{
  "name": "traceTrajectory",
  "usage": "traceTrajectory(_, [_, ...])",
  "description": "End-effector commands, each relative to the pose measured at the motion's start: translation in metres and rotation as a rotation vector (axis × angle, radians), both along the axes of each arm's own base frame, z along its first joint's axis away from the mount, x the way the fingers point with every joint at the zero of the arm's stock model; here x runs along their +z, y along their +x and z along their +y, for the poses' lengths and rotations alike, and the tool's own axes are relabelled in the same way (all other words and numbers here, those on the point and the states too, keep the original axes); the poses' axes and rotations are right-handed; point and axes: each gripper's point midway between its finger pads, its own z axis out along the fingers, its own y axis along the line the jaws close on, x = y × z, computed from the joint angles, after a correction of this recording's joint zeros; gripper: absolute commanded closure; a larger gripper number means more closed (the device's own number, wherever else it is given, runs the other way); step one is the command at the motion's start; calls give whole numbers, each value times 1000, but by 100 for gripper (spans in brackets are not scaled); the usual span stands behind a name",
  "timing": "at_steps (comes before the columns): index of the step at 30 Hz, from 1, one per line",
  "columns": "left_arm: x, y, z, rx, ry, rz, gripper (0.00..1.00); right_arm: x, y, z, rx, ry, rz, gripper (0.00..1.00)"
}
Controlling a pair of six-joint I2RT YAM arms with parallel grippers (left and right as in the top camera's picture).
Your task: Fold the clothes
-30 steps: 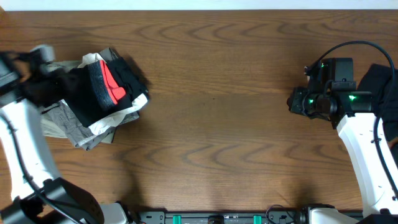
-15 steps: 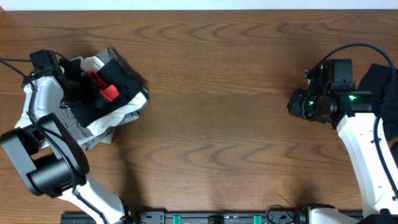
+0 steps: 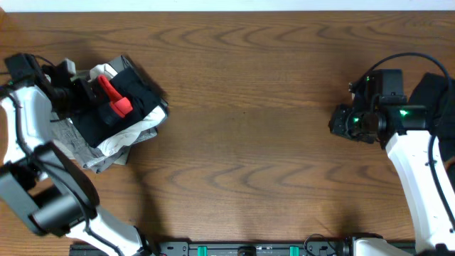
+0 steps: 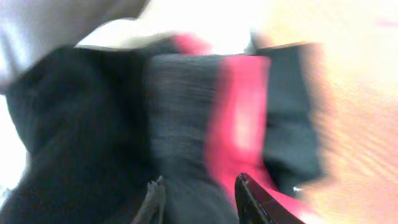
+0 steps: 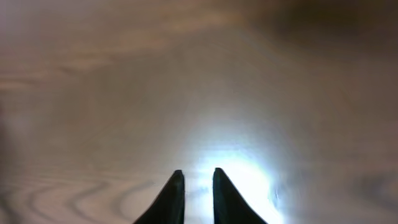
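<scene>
One pile of clothes (image 3: 117, 114) is heaped at the worktop (image 3: 249, 142) left | left jaws parted, just over it | right jaws slightly parted, empty, well away

Left wrist view: heavily motion-blurred; cannot confirm whether left hand (image 4: 200, 178) grips black-and-red garment (image 4: 205, 118). Cut off at bottom edge: fingers (image 4: 256, 199).

Overhead: clothes pile (image 3: 114, 139) partly covered by left arm (image 3: 25, 117); dark cloth (image 3: 446, 107) cropped at right edge, type unreadable.

Right wrist view: counter (image 5: 124, 93) out of focus, washed out by glare near right hand (image 5: 197, 171).
</scene>
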Motion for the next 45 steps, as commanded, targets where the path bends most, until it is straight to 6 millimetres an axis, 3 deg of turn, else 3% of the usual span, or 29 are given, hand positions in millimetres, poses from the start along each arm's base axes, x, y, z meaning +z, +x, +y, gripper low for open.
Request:
traceTrajectory(1, [110, 6, -51, -202, 46, -271, 60, 66, 8, 10, 87, 26, -249, 79])
traceTrajectory(5, [172, -29, -116, -421, 141, -378, 60, 131, -1, 19, 128, 59, -468, 72])
traceTrajectory(8, [199, -63, -155, -511, 221, -423, 59, 157, -18, 27, 177, 81, -558, 72])
traceTrajectory(12, [209, -110, -177, -536, 325, -384, 52, 176, -50, 40, 324, 65, -651, 68])
traceTrajectory(15, [211, -135, -185, -488, 309, -345, 43, 183, -72, 41, 338, 52, -677, 61])
traceTrajectory(16, [210, -145, -187, -484, 303, -327, 28, 185, -81, 41, 339, 52, -683, 58])
traceTrajectory(17, [209, -151, -187, -482, 305, -312, 18, 186, -87, 41, 339, 51, -686, 52])
traceTrajectory(18, [208, -156, -187, -485, 305, -301, 10, 186, -92, 41, 339, 51, -687, 36])
traceTrajectory(19, [206, -160, -187, -487, 303, -290, 1, 186, -99, 40, 338, 50, -685, 1])
traceTrajectory(23, [201, -165, -186, -492, 298, -258, 2, 180, -116, 39, 333, 49, -659, 1])
traceTrajectory(28, [200, -163, -185, -489, 303, -249, 2, 171, -123, 39, 331, 56, -612, 1])
traceTrajectory(45, [199, -163, -185, -489, 303, -248, 2, 170, -124, 39, 330, 57, -604, 1])
